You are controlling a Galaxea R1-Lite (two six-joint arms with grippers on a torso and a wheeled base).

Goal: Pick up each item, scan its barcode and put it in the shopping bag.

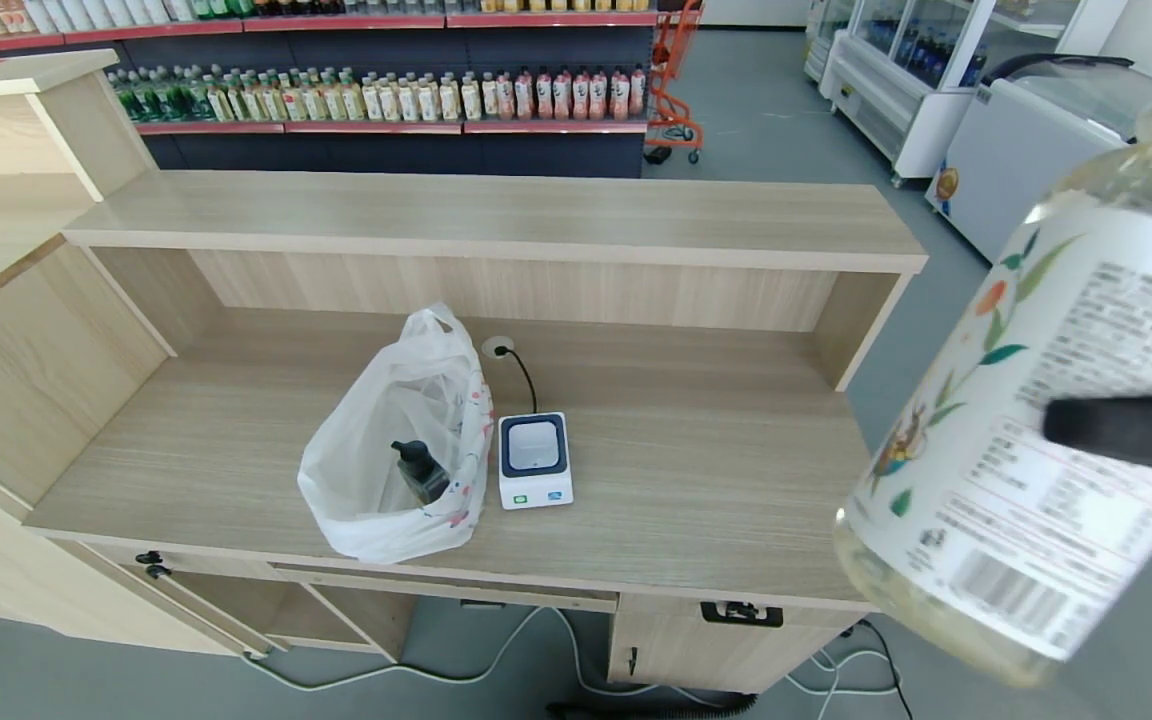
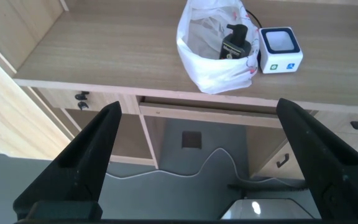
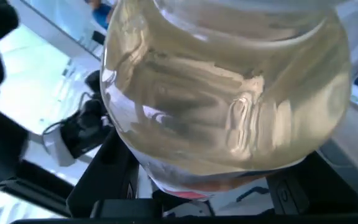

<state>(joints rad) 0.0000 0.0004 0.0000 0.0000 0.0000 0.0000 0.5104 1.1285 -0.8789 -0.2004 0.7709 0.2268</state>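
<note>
**Drink bottle (image 1: 1036, 430) lifted, scan and bagging still to do**

The drink bottle sits tilted close to your head camera, off the counter's (image 1: 716, 480) right end. The right gripper (image 1: 1116, 430) is clamped on it, and a barcode shows low on its label. Your left gripper (image 2: 199, 106) hangs spread and bare before the front edge. Near that edge the shopping bag (image 1: 391, 450) already holds a dark pump bottle (image 1: 419, 470), and the scanner (image 1: 534, 460) stands just beside it.
</note>
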